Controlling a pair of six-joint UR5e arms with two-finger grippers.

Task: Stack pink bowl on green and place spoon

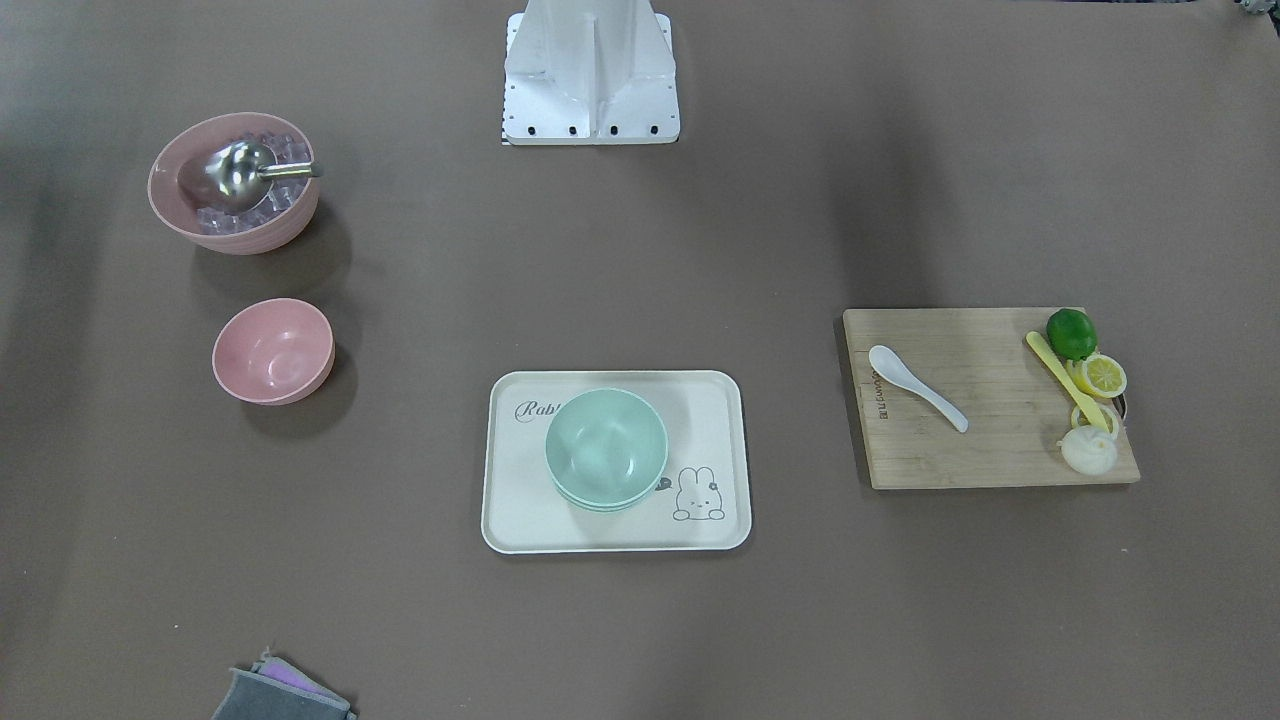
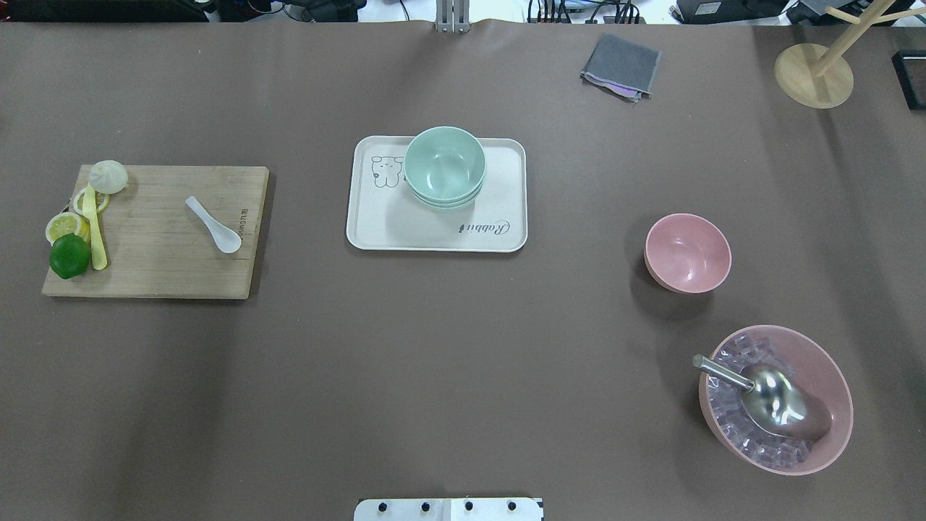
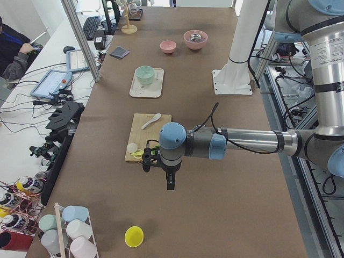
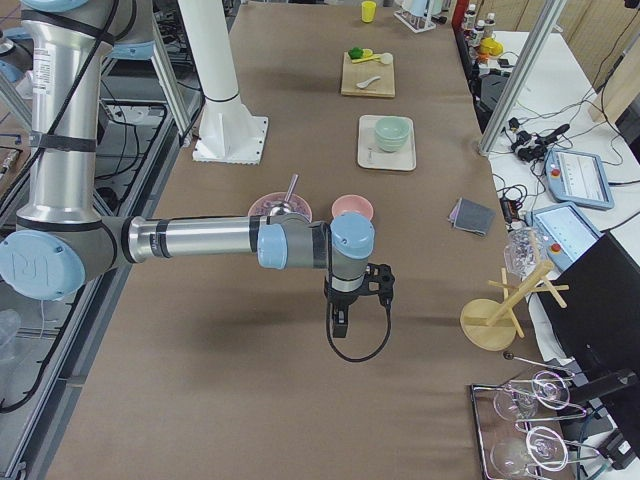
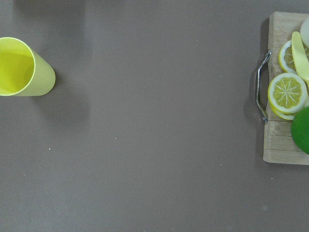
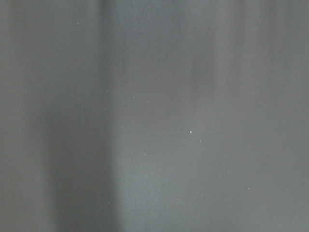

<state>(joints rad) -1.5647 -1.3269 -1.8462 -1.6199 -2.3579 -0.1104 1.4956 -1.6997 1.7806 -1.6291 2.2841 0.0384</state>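
The white spoon lies on the wooden board, long axis diagonal, scoop toward the tray, handle pointing away from the robot; the pink bowl sits upright, well apart from the green bowl (on the tray); whether the left gripper or right gripper is spread, I cannot tell.

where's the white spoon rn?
Overhead view, left side: the spoon lies on the cutting board, toward the edge nearest the tray, apart from the lime.
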